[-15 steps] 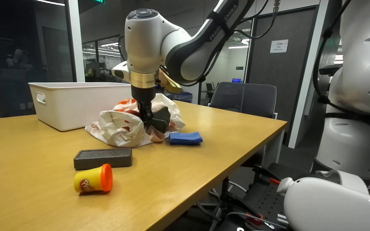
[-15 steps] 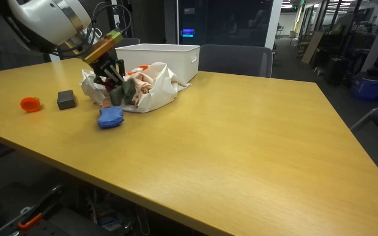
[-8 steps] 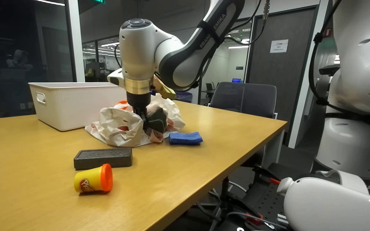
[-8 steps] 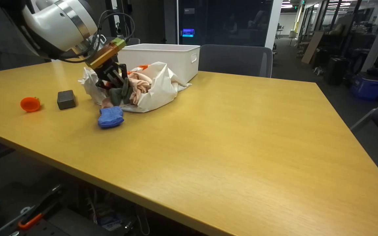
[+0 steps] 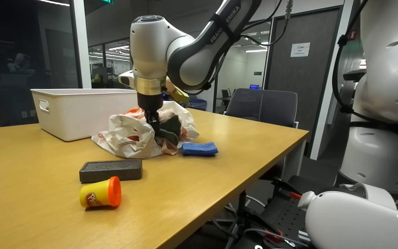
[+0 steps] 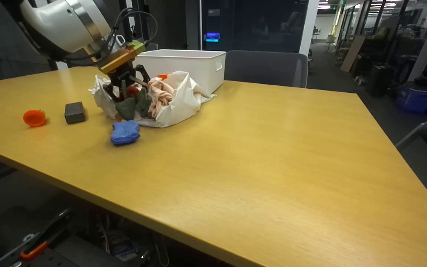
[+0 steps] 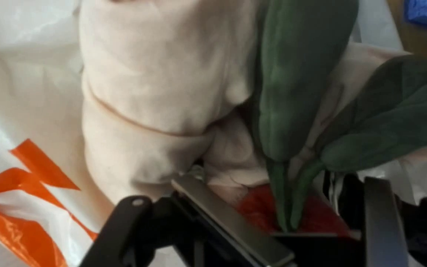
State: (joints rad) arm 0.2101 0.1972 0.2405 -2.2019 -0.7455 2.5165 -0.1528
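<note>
The black two-fingered gripper (image 7: 278, 189) is being held released, its grey-padded fingers (image 7: 232, 219) standing wide apart; nothing is being grasped. Between those fingers a red plush body (image 7: 258, 202) is being straddled; whether either finger is being touched by it cannot be told. From that body, apparently, two long dark green fabric leaves (image 7: 306, 74) are being fanned out on thin stalks, one pointing almost straight away from the gripper, the other slanting toward the right edge of the wrist view. All this is being cradled among bunched pale pink cloth (image 7: 161, 81) in a crumpled white plastic bag with orange print (image 6: 182, 102).

A yellow wooden table (image 6: 254, 159) is being shared by the bag, a white ribbed plastic bin (image 5: 67, 114), a folded blue cloth (image 5: 199, 148), a dark grey rectangular block (image 5: 111, 171) and a yellow tub with an orange lid (image 5: 95, 194), tipped sideways. Grey-backed chairs (image 6: 265, 66) and dark glass walls (image 5: 12, 69) are being shown behind.
</note>
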